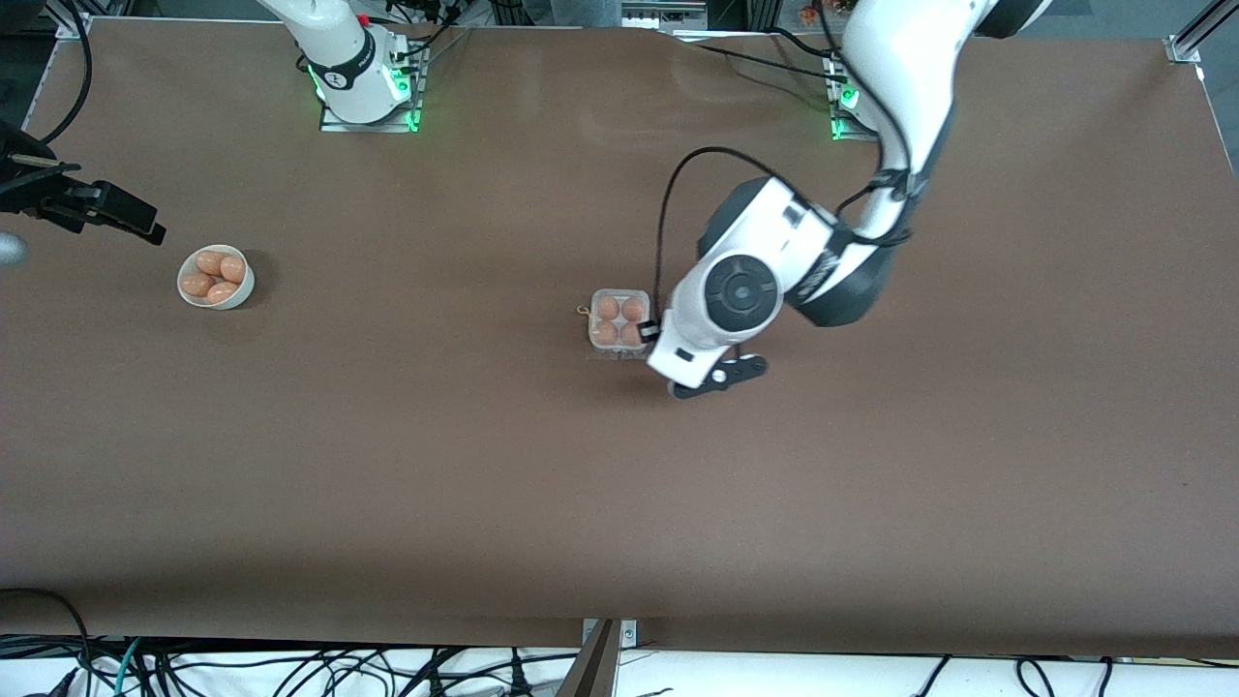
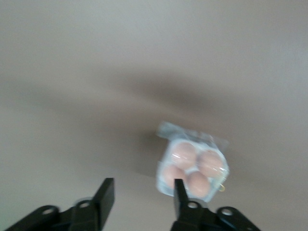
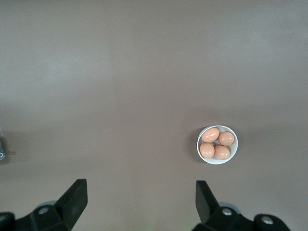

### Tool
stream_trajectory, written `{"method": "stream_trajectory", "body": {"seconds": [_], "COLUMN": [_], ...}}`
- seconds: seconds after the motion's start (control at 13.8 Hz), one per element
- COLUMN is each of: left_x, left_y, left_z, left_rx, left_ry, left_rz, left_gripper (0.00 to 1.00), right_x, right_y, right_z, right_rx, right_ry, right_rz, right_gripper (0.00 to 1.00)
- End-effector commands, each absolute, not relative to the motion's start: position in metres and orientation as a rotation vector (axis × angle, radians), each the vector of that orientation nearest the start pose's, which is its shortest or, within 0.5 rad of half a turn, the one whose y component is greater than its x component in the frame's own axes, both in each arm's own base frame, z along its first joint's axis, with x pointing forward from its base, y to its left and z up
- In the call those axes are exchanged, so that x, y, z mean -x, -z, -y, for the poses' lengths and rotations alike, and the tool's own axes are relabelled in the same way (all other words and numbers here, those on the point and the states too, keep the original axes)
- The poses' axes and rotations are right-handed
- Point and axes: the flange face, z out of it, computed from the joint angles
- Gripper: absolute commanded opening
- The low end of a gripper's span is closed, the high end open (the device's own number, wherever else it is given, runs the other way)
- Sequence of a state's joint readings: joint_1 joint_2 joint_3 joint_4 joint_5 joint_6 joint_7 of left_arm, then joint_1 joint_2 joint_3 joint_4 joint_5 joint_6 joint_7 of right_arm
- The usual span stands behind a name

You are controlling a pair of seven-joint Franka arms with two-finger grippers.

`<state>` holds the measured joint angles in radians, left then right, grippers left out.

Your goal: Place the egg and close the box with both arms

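The box [image 1: 619,321] is a small clear-plastic carton in the middle of the table, with several brown eggs in its cells. Its clear lid seems to lie over the eggs, with glare on it in the left wrist view. My left gripper [image 1: 718,378] hangs just beside the box [image 2: 192,166], toward the left arm's end. The left gripper [image 2: 143,183] is open with only bare table between its fingers. My right gripper [image 1: 126,215] is up over the right arm's end of the table, beside the bowl. The right gripper [image 3: 139,185] is wide open and holds nothing.
A round white bowl [image 1: 215,278] with several brown eggs stands near the right arm's end, and the same bowl [image 3: 217,145] shows in the right wrist view. The left arm's white wrist [image 1: 740,290] hangs beside the box. Cables run along the table's near edge.
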<state>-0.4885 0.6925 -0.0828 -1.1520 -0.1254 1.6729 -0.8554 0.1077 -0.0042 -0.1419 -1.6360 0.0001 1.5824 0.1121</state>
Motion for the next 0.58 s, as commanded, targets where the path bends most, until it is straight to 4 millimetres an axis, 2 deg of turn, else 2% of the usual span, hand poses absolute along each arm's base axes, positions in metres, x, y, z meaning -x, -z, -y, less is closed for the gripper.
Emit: {"method": "stream_trajectory", "body": {"seconds": [0.0, 0.22, 0.29, 0.51], "left_x": [-0.622, -0.647, -0.653, -0.657], "left_y": [-0.463, -0.509, -0.514, -0.550], "left_z": [0.333, 0.247, 0.223, 0.152], "left_rx": [3.029, 3.015, 3.018, 3.041], "left_ry": [-0.205, -0.096, -0.107, -0.100], "left_rz": [0.424, 0.424, 0.422, 0.363], "left_gripper": [0.89, 0.94, 0.95, 0.98], "right_x": [-0.554, -0.554, -0.554, -0.554], "right_y": [-0.602, -0.602, -0.602, -0.602], "right_z": [0.018, 0.018, 0.018, 0.018], "right_rx": [3.134, 3.134, 3.134, 3.133], "right_ry": [-0.072, -0.072, -0.072, -0.072], "right_rz": [-0.243, -0.246, -0.246, -0.246], "right_gripper": [1.00, 1.00, 1.00, 1.00]}}
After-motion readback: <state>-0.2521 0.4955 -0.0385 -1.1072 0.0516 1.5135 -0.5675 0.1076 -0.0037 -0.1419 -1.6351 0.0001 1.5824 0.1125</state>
